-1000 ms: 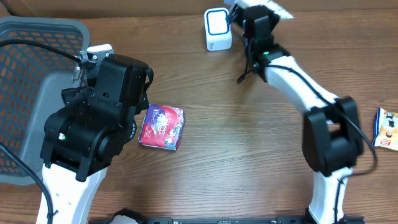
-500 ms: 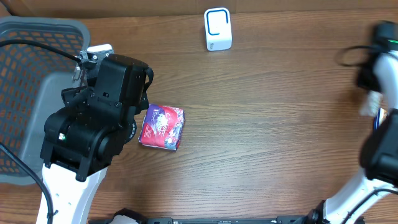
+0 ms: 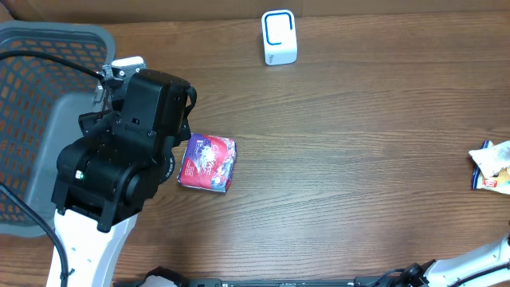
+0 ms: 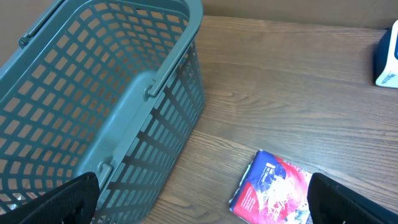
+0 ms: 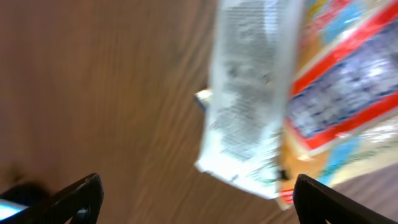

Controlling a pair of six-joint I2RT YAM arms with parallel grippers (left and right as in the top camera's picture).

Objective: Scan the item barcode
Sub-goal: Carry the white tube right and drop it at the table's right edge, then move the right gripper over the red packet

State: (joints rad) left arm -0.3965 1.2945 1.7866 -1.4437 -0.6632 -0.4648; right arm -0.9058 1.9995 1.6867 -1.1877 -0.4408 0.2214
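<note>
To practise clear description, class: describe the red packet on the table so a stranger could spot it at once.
Find the grey mesh basket on the left of the table. Past the black robot arm to its right, the red packet lies flat on the bare wood. It alone is red and purple; the white box stands at the far edge.

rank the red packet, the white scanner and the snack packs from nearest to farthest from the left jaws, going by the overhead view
1. red packet, lying right beside the left arm
2. white scanner, top centre of the view, well beyond the packet
3. snack packs, at the far right edge, clearly the farthest
</note>
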